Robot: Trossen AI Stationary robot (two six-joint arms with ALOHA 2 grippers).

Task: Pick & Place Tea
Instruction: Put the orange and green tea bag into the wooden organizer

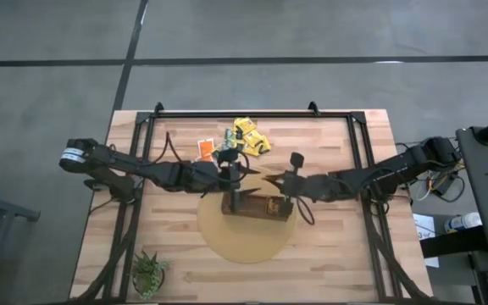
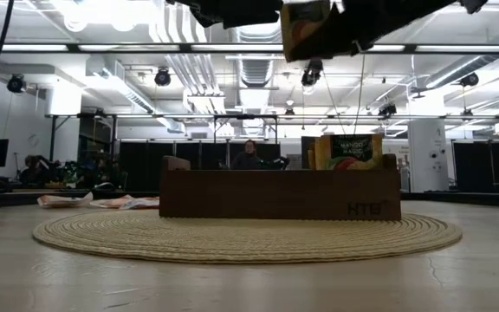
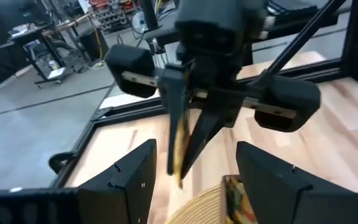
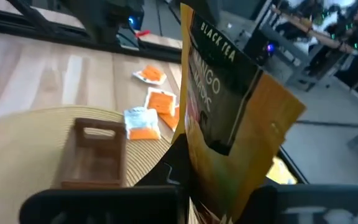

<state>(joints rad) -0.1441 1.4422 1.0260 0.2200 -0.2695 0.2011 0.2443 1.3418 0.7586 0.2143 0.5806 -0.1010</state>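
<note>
The right gripper [image 1: 271,180] is clamped on a dark sachet [image 4: 229,118] with a black top and orange lower part, lettered "BLACK TEA" and "MANGO", held up above the table. It is seen edge-on in the left wrist view, pinched between the two dark fingers [image 3: 185,124]. The left gripper [image 1: 246,169] faces it from just beside, its fingers [image 3: 129,180] spread wide with nothing between them. Below both grippers stands the long brown box [image 1: 257,206] on the round woven mat [image 1: 244,241]; sachets [image 2: 346,152] already stand upright in one end of it. Loose orange sachets [image 4: 160,102] and yellow sachets [image 1: 251,135] lie on the wooden table [image 1: 346,246] beyond the mat.
</note>
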